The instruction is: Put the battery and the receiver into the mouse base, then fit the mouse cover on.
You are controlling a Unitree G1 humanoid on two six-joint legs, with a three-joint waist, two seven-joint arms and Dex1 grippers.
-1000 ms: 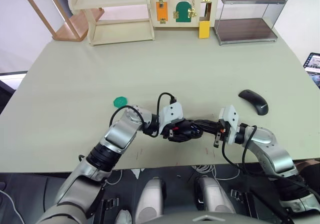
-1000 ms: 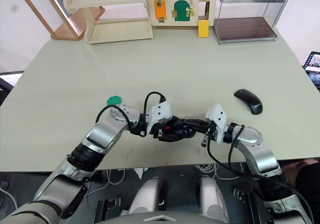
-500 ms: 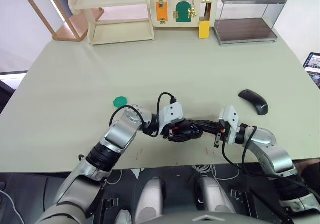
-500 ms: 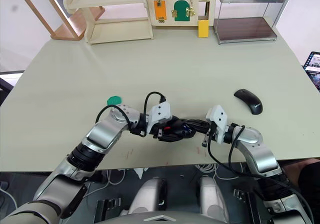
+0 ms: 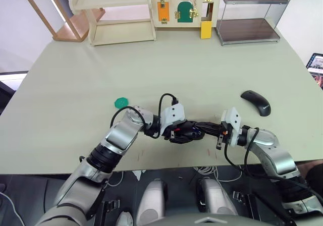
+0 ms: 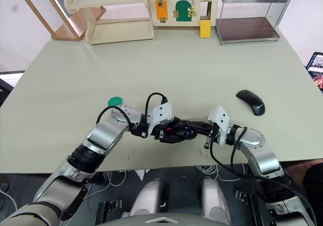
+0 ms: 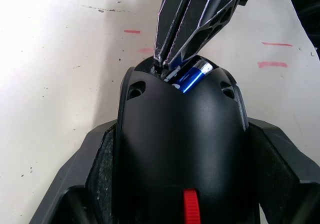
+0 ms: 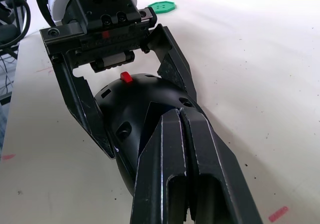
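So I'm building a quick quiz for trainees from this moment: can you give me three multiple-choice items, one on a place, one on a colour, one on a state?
1. Where does the mouse cover lie?
A. On the table, off to the robot's right of both grippers
B. Already fitted on the mouse base
C. Beside the green disc

2. What colour is the battery?
A. Green
B. Blue with a silver end
C. Yellow

3. How is the mouse base held?
A. It lies free on the table
B. Clamped between the left gripper's fingers
C. It stands on the shelf

Answers:
1 A: the smooth black shell rests alone on the tabletop.
2 B: the left wrist view shows it blue at the base's open end, with the right gripper's shut fingertips there.
3 B: black fingers flank both its sides.
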